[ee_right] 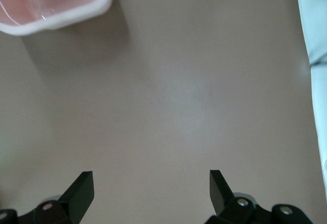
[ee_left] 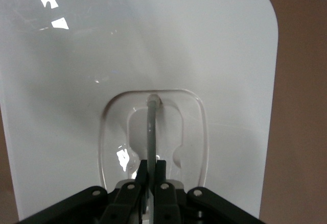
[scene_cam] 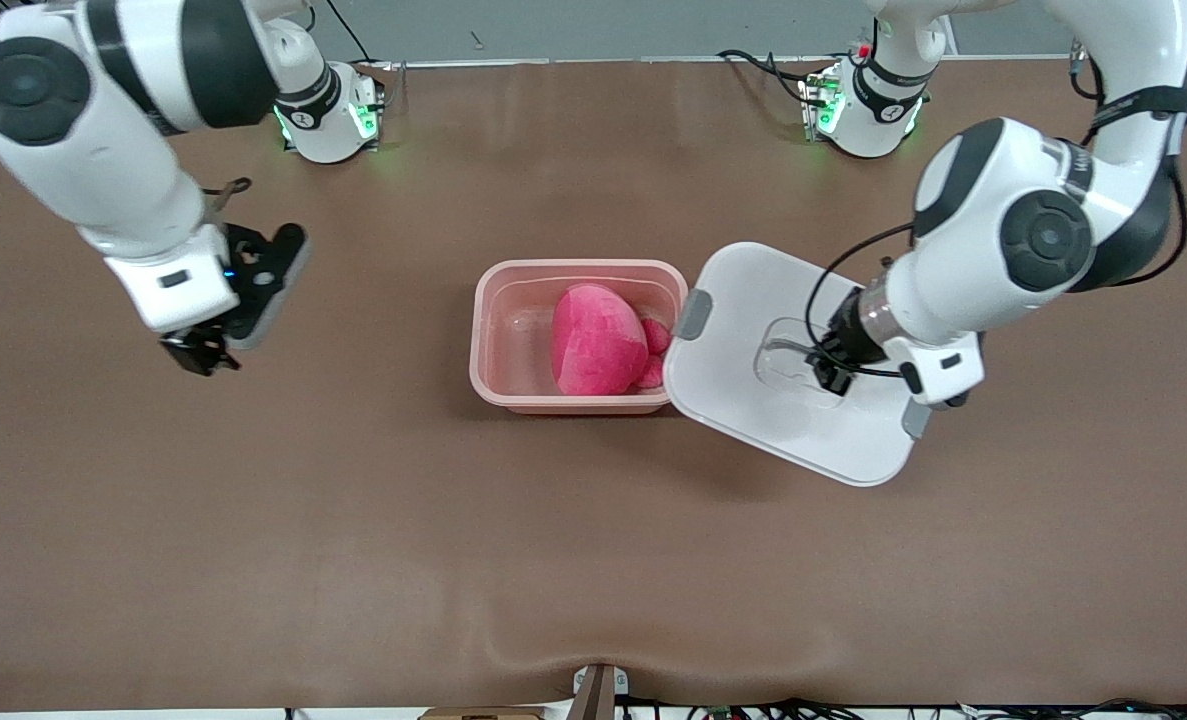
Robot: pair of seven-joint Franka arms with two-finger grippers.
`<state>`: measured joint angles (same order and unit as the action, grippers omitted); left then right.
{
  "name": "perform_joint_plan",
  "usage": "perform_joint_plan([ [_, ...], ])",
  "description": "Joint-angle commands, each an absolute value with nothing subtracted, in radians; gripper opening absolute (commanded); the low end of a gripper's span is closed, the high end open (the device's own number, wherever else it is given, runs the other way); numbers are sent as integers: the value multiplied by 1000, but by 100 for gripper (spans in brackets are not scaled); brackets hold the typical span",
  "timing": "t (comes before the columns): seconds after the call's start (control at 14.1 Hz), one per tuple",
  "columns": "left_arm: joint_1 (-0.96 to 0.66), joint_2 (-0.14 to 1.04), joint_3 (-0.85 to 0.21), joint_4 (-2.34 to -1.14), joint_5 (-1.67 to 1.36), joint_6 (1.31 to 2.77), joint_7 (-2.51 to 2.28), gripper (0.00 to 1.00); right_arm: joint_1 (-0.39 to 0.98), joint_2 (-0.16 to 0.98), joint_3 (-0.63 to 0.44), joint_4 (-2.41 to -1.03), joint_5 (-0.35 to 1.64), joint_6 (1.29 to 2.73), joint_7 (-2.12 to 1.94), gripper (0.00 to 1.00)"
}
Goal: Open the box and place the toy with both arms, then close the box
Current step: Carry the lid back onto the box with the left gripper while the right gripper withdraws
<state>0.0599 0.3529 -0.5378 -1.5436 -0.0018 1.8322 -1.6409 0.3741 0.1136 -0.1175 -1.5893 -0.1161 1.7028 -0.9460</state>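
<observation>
The translucent pink box base (scene_cam: 493,330) stands open at the table's middle. The bright pink plush toy (scene_cam: 598,340) lies inside it. The white lid (scene_cam: 753,300) with grey side clips is tilted beside the base, toward the left arm's end, its edge overlapping the base's rim. My left gripper (scene_cam: 831,372) is shut on the lid's clear centre handle (ee_left: 150,127). My right gripper (scene_cam: 198,352) is open and empty over bare table toward the right arm's end; its wrist view shows a corner of the box base (ee_right: 56,9) and a pale strip beyond the table's edge nearest the front camera.
The brown table (scene_cam: 353,520) has bare room all around the box. Both arm bases stand along the table's edge farthest from the front camera. A small mount (scene_cam: 598,690) sits at the table's edge nearest the front camera.
</observation>
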Motion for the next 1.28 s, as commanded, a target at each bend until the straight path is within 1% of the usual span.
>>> perform_joint_plan([
  [0.0,-33,419,-537,-1480,-11,1906,-1802,0,240,97,-91,-1588,-104,1675,-923,100],
  [0.21,-118,437,-532,-1476,14,1988,-1952,0,164,92,-95,-1577,-103,1672,-858,100],
  [0.35,-165,440,-532,-1477,87,1997,-2073,0,118,69,-95,-1578,-103,1672,-774,100],
  [0.5,-227,452,-532,-1479,133,1999,-2170,0,97,32,-94,-1583,-104,1660,-547,100],
  [0.64,-273,468,-531,-1483,173,2009,-2257,0,74,26,-92,-1582,-101,1612,-436,100],
  [0.71,-297,482,-531,-1483,207,2047,-2354,0,49,26,-92,-1582,-83,1612,-378,100],
  [0.85,-337,495,-532,-1479,328,2115,-2575,0,-3,26,-95,-1583,33,1620,-164,100],
  [1.06,-419,512,-531,-1483,411,2125,-2683,0,-9,26,-95,-1583,41,1611,-97,100],
  [1.21,-426,523,-531,-1485,434,2125,-2729,0,-11,26,-97,-1588,43,1579,-86,100],
])
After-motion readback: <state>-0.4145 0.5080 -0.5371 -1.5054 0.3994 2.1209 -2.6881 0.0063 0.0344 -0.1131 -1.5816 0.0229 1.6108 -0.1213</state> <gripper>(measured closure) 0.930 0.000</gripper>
